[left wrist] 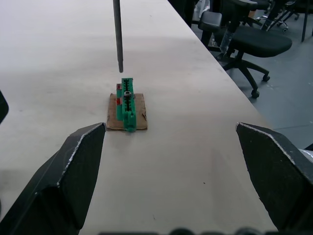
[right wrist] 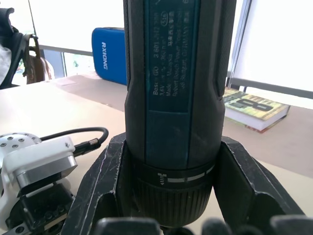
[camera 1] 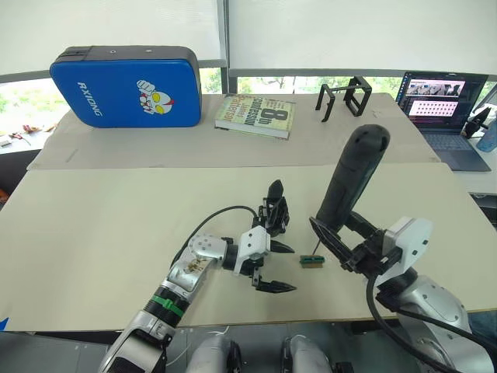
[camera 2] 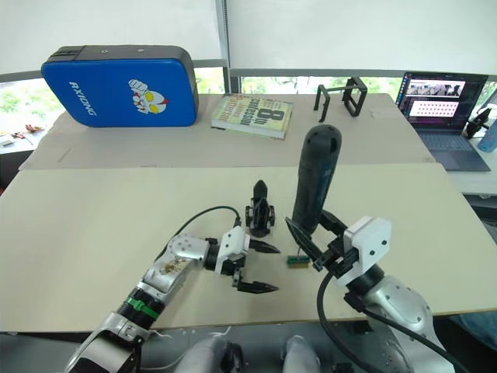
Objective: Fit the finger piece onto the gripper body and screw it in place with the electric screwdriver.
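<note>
My right gripper [camera 1: 338,233] is shut on the electric screwdriver [camera 1: 353,175], a thick black cylinder held upright and leaning slightly. Its thin metal bit [left wrist: 117,34] hangs just above a small green block [left wrist: 127,100] lying on a scrap of brown card. In the right wrist view the screwdriver [right wrist: 171,98] sits between the fingers [right wrist: 100,186]. My left gripper [camera 1: 273,269] rests low over the table, open and empty, to the left of the green block [camera 1: 311,261]. Just beyond it stands the gripper body [camera 1: 274,219], with the pointed finger piece [camera 1: 275,190] rising from its top.
Along the back of the table lie a blue case [camera 1: 128,85], a book [camera 1: 256,115] and open black frames [camera 1: 347,97]. A laptop [camera 1: 443,105] sits at the far right. Office chairs [left wrist: 254,44] stand past the table's right edge.
</note>
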`<state>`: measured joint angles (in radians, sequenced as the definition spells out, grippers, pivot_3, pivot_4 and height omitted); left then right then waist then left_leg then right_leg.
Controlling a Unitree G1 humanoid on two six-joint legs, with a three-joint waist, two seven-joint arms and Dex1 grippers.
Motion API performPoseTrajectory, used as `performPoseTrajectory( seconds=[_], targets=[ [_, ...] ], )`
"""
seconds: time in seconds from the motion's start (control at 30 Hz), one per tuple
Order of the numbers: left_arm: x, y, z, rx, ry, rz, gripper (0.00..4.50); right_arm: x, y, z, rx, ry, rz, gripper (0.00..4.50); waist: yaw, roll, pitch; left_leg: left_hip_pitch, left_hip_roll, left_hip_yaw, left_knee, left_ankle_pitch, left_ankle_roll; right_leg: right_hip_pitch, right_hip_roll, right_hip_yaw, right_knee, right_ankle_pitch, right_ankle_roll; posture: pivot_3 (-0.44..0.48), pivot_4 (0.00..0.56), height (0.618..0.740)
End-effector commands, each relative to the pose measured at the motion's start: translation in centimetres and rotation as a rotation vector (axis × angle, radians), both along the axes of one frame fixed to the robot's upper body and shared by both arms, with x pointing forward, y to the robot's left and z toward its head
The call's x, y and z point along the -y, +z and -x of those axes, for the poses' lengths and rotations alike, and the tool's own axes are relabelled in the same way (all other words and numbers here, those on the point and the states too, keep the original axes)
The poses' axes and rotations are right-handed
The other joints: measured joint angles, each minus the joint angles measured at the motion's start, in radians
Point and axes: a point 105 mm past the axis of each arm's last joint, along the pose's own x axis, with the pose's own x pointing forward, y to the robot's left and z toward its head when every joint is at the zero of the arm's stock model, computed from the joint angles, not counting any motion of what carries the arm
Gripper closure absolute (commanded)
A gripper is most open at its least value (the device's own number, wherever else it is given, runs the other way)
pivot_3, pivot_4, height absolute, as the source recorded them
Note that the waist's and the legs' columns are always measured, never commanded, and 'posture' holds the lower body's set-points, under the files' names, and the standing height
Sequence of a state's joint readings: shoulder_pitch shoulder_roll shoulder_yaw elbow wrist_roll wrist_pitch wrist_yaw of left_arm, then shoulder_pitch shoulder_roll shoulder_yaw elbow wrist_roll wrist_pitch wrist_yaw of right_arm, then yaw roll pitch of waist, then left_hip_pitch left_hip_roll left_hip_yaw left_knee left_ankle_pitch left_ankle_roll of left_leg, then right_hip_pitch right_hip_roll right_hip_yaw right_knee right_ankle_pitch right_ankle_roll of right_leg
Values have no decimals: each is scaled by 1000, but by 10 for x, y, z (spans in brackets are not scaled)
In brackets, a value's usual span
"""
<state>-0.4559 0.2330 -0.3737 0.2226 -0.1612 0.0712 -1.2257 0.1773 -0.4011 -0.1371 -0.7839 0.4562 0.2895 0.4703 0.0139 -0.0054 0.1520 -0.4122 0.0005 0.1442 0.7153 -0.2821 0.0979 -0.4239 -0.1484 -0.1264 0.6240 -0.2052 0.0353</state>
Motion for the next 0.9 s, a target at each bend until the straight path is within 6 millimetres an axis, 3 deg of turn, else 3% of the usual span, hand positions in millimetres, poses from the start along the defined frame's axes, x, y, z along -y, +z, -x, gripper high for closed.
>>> performPoseTrajectory(
  seconds=[0.03, 0.27, 0.7, 0.9],
  targets=[
    [5, 7, -1, 19, -8, 22, 0, 0, 24, 10, 103, 7, -16, 2603, 0, 0, 0, 0, 0, 0, 0, 0, 0, 0, 0, 0, 0, 0, 0, 0, 150, 740],
    [7, 8, -3, 26, -7, 27, 0, 2, 22, 3, 80, 1, -25, 2603, 0, 0, 0, 0, 0, 0, 0, 0, 0, 0, 0, 0, 0, 0, 0, 0, 150, 740],
    [7, 10, -8, 44, 3, 27, 0, -20, 23, 11, 46, 31, -29, 2603, 0, 0, 0, 0, 0, 0, 0, 0, 0, 0, 0, 0, 0, 0, 0, 0, 150, 740],
    [8, 11, -9, 49, 1, 27, 0, -15, 29, 10, 46, 13, -40, 2603, 0, 0, 0, 0, 0, 0, 0, 0, 0, 0, 0, 0, 0, 0, 0, 0, 150, 740]
  ],
)
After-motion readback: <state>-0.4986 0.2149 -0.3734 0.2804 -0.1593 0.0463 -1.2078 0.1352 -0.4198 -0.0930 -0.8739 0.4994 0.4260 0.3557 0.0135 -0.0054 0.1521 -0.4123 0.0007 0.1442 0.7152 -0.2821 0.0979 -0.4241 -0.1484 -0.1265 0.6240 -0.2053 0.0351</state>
